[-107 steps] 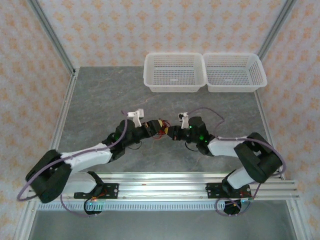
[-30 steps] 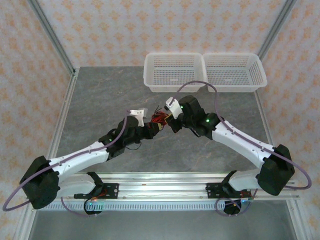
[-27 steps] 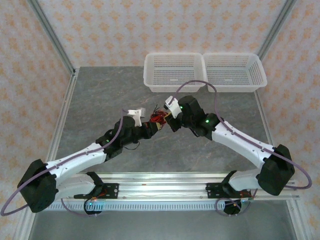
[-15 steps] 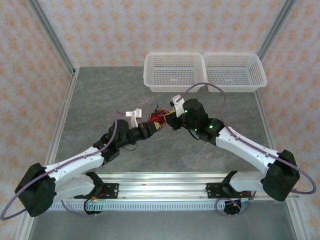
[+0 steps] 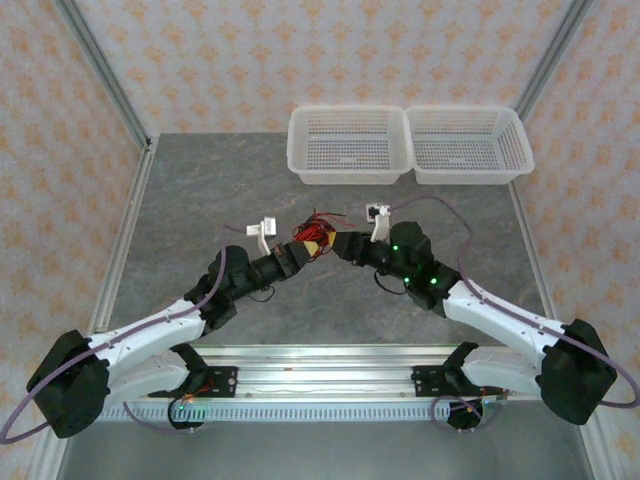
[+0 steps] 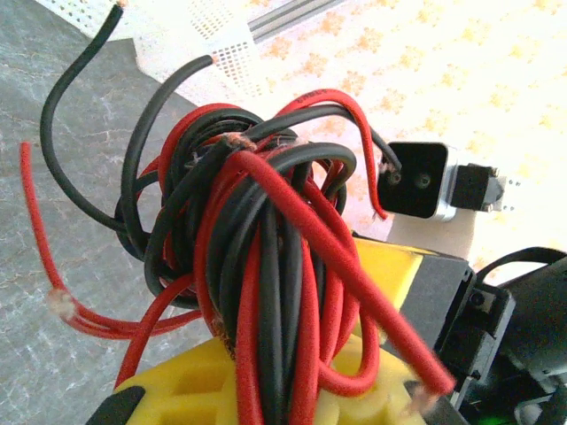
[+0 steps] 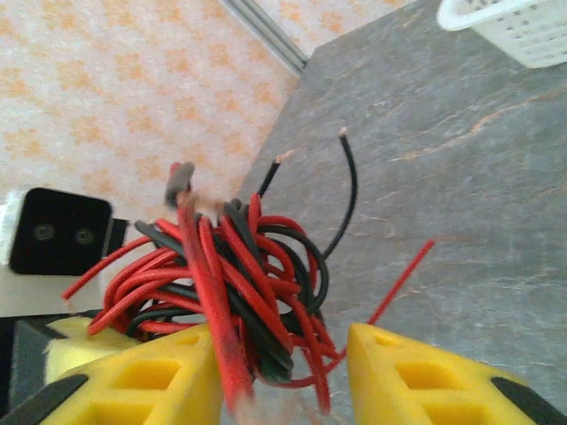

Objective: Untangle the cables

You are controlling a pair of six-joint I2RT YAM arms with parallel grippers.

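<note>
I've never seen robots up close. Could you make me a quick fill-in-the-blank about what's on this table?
1. The tangled cables are red and ____.
2. ____ white baskets stand at the far edge of the table.
3. The fingers on both arms are coloured ____.
Missing words: black; two; yellow.

Two white perforated baskets at the far edge of the surface, side by side, rims touching: left basket (image 5: 346,172), right basket (image 5: 470,170). Surface (image 5: 190,210) grey, marbled. Walls (image 5: 250,60) cream wallpaper, orange floral pattern. Silver metal posts (image 5: 100,68) slanting up at back corners. Aluminium rail (image 5: 320,368) along near edge. Right wrist view: basket corner top right, wallpaper behind.
</note>
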